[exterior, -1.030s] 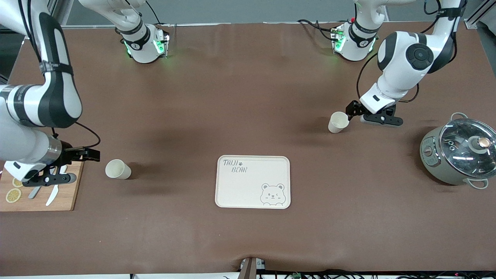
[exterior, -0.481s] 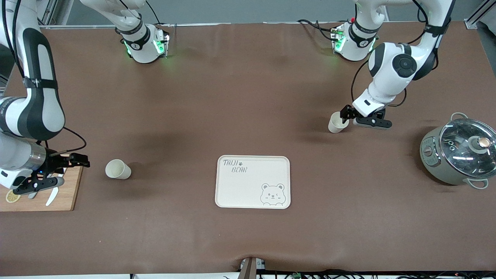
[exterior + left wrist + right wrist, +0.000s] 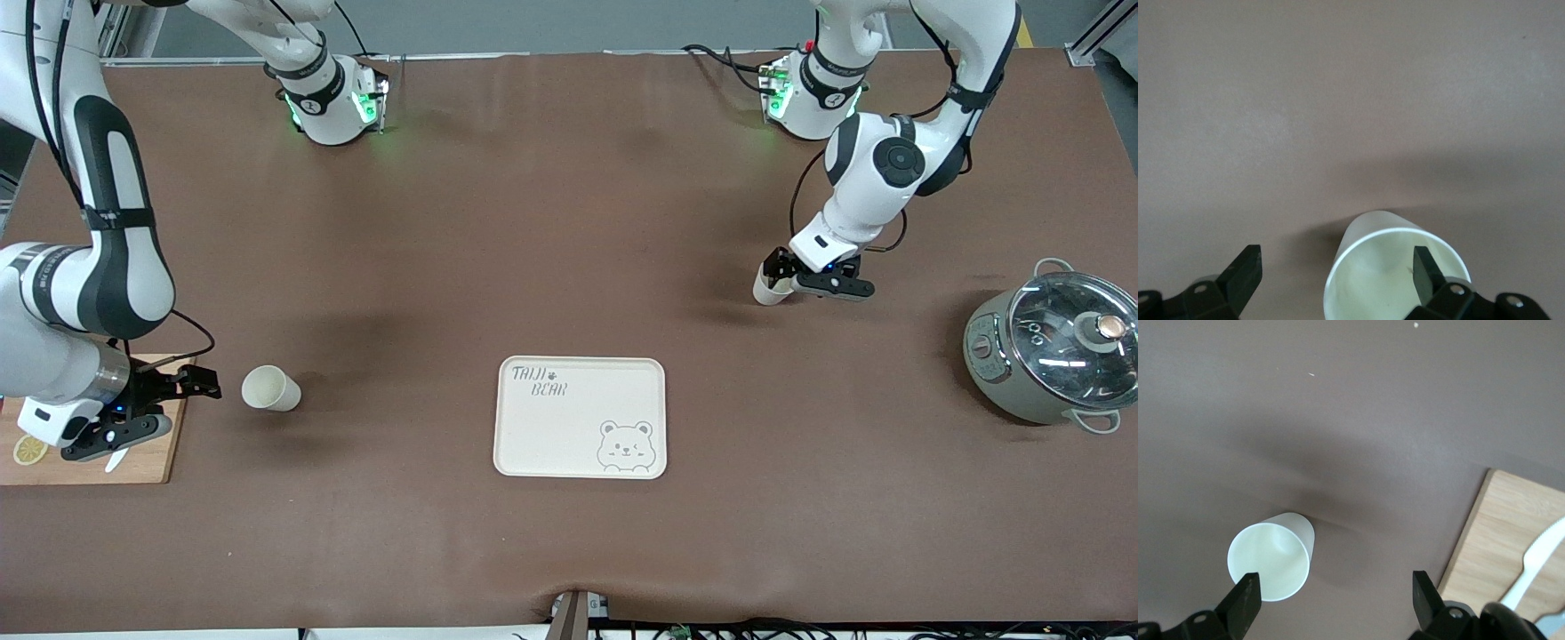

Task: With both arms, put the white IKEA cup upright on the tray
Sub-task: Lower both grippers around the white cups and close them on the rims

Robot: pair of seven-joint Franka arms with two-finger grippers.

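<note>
White arms [image 3: 867,182], black joint bands, cables

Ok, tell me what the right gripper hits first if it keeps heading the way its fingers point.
Most likely the white cup lying on its side on the table just ahead. The right gripper, open over the cutting board's edge, points at its mouth, slightly off-centre in the wrist view, so one finger may catch the rim.

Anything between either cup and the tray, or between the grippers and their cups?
Nothing visible. Bare table lies between the tray and each cup. Left gripper is open at its cup, one finger inside the mouth. Right gripper is open beside its cup.
</note>
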